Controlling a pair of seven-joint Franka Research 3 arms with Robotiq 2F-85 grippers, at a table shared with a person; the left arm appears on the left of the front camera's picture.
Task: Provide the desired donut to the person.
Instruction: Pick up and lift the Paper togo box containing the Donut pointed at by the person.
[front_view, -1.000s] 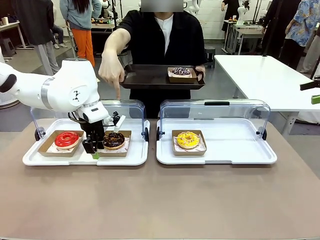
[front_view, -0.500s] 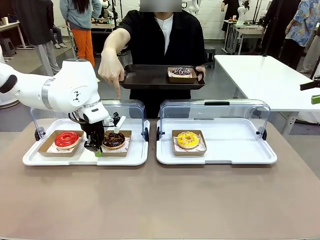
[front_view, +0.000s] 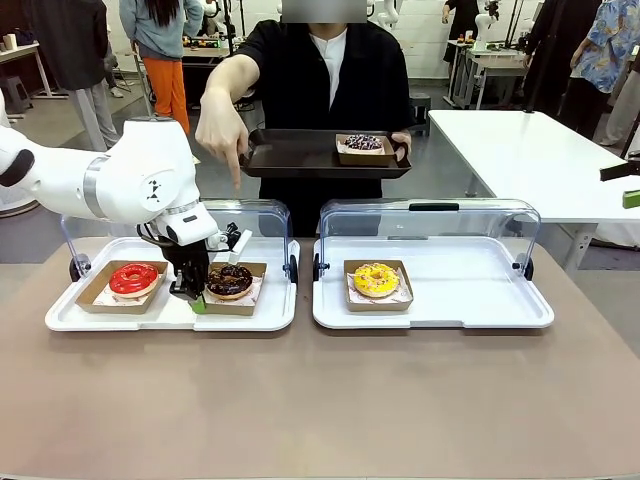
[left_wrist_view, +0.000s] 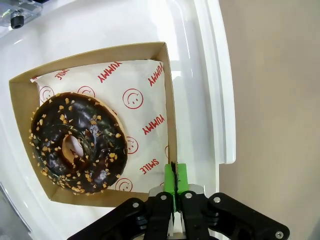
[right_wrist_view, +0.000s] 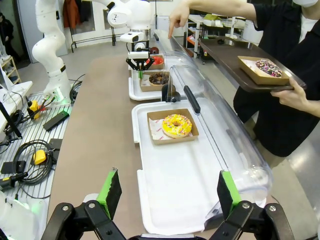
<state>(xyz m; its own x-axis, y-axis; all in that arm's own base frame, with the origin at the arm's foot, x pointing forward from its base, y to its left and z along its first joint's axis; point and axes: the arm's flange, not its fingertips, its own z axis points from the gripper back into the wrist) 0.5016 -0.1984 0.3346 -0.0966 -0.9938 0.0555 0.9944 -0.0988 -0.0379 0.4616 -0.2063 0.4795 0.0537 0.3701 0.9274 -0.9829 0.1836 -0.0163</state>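
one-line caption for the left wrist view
Jaws shut on the box wall beside the chocolate donut, on a white tray.

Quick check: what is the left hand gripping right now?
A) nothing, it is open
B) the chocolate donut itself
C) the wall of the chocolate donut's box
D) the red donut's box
C: in the left wrist view, the left hand has its green pads pinched together on the cardboard wall of the box, beside the chocolate donut and not touching it.

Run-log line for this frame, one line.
left gripper: shut on chocolate donut box rim | right gripper: open | person's hand: pointing down above left display tray
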